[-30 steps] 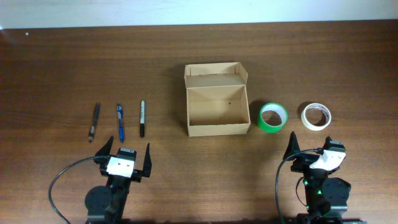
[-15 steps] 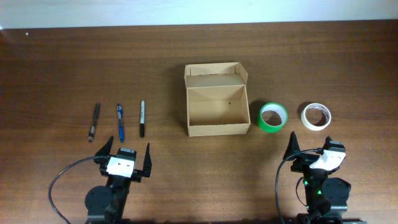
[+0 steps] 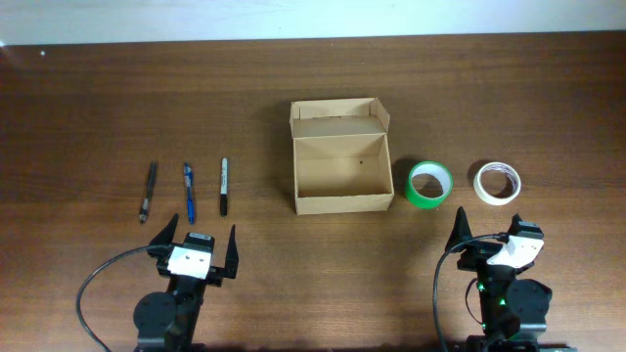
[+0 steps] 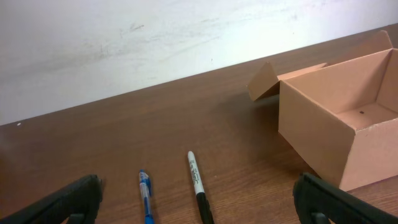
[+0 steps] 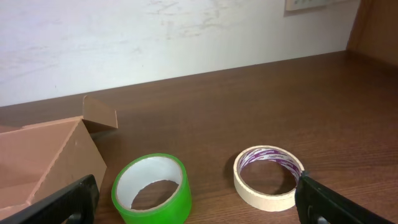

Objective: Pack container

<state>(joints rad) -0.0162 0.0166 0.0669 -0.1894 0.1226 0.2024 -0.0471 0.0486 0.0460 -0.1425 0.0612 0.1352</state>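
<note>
- Nearest the robot, the left gripper (image 3: pixel 203 229) and the right gripper (image 3: pixel 486 225) are seen with jaws spread wide and nothing between them, both well short of every object
- No change is found over the last second: arms and objects are placed exactly as before, so the packing is judged not yet begun
- Ahead of the left gripper, a dark grey pen (image 3: pixel 148 191), a blue ballpoint pen (image 3: pixel 188 192) and a black marker (image 3: pixel 223 186) are laid side by side
- Ahead of the right gripper, a green tape roll (image 3: pixel 429 184) and a cream masking-tape roll (image 3: pixel 497 182) are laid flat
- The small tan cardboard box (image 3: pixel 342 202) is set mid-table on the brown wooden table (image 3: pixel 98 98), between pens and rolls, and is seen empty; the green roll lies just beside its right wall
- Its mouth is turned upward, its flap lid is folded back on the far side, and its long axis is judged to run left to right
</note>
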